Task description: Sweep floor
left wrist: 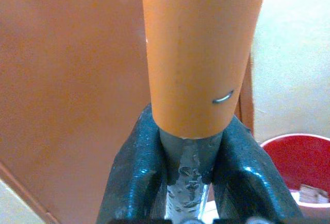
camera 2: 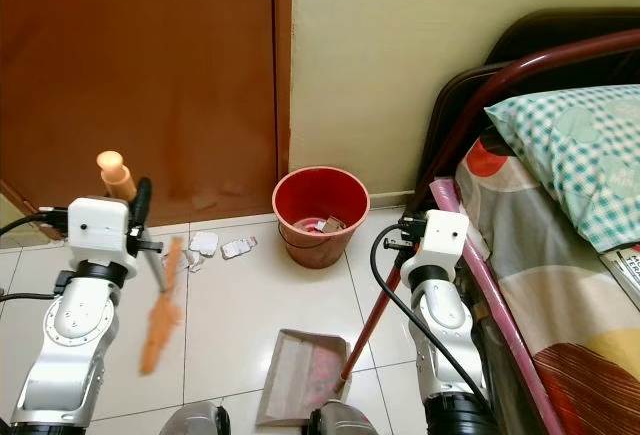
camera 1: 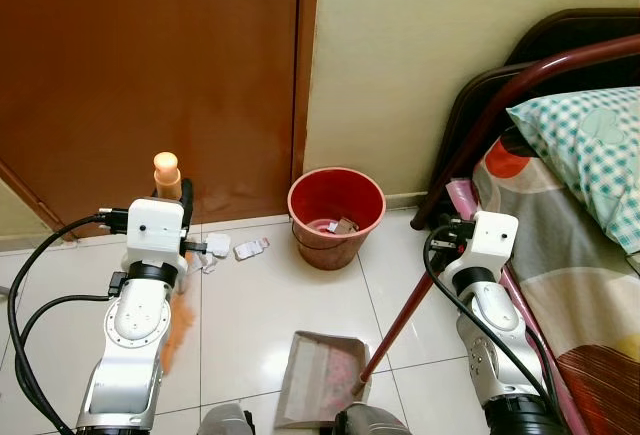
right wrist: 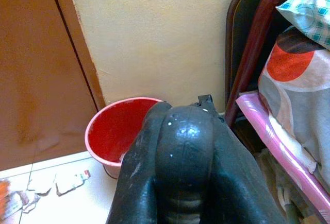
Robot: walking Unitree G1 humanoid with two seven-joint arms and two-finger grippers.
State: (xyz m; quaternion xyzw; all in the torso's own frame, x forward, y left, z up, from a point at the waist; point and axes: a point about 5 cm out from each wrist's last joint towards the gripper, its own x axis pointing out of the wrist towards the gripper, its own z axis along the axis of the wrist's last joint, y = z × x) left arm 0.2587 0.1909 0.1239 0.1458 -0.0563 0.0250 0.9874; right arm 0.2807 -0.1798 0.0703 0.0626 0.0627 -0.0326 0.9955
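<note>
My left gripper is shut on the grey neck of an orange broom handle. The broom's orange bristles hang just above the white tiles in front of the brown door. Several crumpled paper scraps lie on the floor between the broom and a red bucket, which holds some scraps too. My right gripper is shut on the top of the dustpan's long red handle. The grey dustpan rests on the tiles near my feet with pinkish debris in it.
A brown door and a cream wall close off the far side. A bed with a dark red frame, a checked pillow and a pink edge stands close on my right.
</note>
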